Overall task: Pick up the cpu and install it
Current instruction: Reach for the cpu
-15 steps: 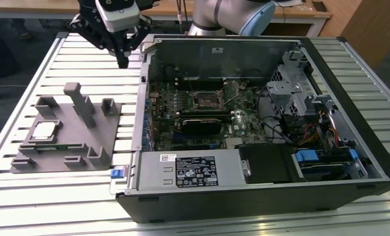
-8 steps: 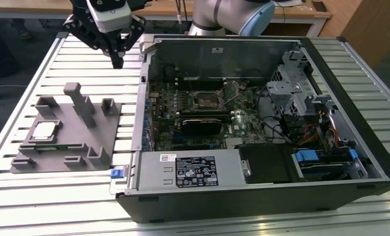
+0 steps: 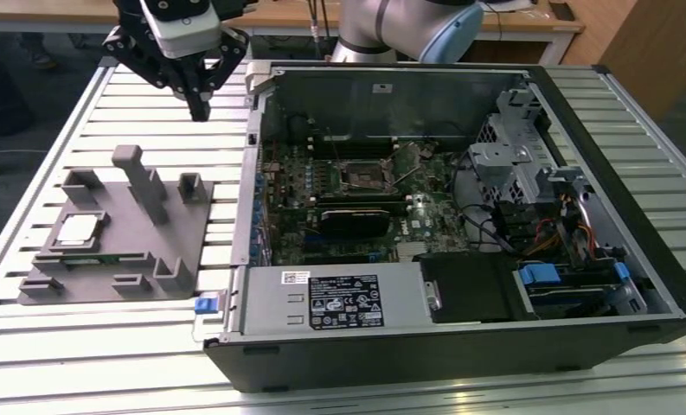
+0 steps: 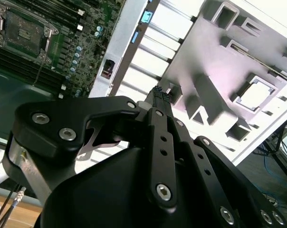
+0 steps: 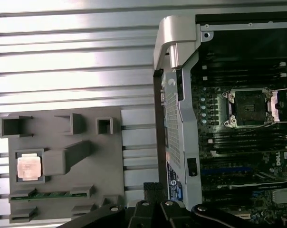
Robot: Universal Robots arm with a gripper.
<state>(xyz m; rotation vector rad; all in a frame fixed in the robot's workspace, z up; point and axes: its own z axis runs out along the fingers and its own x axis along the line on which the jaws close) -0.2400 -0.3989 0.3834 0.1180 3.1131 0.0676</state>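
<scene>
Black linkage gripper (image 3: 198,111) hovers upper left of the exterior view, fingers pressed together, empty. Silvery square cpu (image 3: 77,229) lies in the grey plastic holder (image 3: 121,238) (middle left, well apart). A good grip wants squaring to its edges.

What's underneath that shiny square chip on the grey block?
The cpu lies flat in a square recess of the grey holder, which rests on the slatted table. The recess floor and the chip's underside are covered.

One cpu (image 3: 77,228), one grey holder (image 3: 121,245), one computer case (image 3: 435,359)
</scene>
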